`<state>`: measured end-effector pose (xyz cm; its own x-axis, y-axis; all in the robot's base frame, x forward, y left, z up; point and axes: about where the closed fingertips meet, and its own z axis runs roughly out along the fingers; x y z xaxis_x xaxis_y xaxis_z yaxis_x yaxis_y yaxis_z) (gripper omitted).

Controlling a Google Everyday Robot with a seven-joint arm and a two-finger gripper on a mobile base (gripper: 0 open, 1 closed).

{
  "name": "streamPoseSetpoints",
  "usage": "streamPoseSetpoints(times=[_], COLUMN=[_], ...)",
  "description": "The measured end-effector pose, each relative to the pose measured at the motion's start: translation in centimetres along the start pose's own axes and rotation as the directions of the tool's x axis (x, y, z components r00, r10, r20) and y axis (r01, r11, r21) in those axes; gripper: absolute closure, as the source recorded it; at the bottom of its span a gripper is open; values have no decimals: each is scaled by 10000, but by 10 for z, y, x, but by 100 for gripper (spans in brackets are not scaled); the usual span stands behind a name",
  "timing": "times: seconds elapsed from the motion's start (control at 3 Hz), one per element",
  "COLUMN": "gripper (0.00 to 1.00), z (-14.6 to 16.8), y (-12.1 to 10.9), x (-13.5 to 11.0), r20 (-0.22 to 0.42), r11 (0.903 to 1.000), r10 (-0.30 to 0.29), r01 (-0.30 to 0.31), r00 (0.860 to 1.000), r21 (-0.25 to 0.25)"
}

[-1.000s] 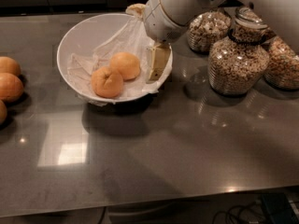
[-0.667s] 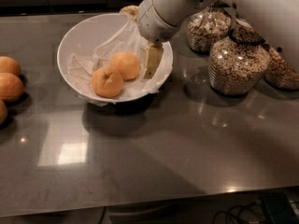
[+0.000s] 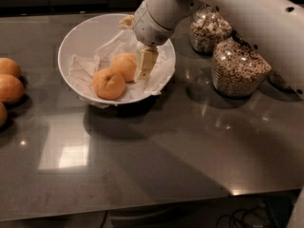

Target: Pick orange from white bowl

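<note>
The white bowl point(image 3: 76, 37) stands at the back left of the dark table, lined with crumpled white paper point(image 3: 85, 68). Two fruits lie in it. The pale yellowish orange point(image 3: 123, 64) lies at the middle. A deeper-orange fruit with a stem dimple point(image 3: 109, 83) lies in front of it and touches it. My gripper point(image 3: 134, 46) reaches down into the bowl from the upper right and is open. One cream finger point(image 3: 146, 62) stands right beside the pale orange on its right side. The other finger point(image 3: 126, 21) is up near the bowl's back rim. Nothing is held.
Glass cereal jars point(image 3: 240, 68) point(image 3: 207, 30) stand to the right of the bowl, under my white arm point(image 3: 247, 13). Loose oranges point(image 3: 10, 88) point(image 3: 8, 67) lie at the table's left edge. The table's front edge runs along the bottom.
My gripper has shifted left inside the bowl, bringing the lower finger up against the pale orange. The fruits and the bowl have not moved.
</note>
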<state>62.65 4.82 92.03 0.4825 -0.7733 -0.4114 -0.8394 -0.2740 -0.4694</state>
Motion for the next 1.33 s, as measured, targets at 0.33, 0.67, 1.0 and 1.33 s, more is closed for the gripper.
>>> streamPoseSetpoints(times=[0.33,0.67,1.0,1.33], gripper=[21,23,27,28], z=[8,12,18,24], y=[0,1,1,1], x=[3,5,10,14], r20=[26,43,65,83], r11=[9998,9997,9994,9989], r10=[88,133,202,263], r01=[-88,-132,-200,-259], r00=[10000,9999,9998,9996], r21=[-160,-212,-295,-395])
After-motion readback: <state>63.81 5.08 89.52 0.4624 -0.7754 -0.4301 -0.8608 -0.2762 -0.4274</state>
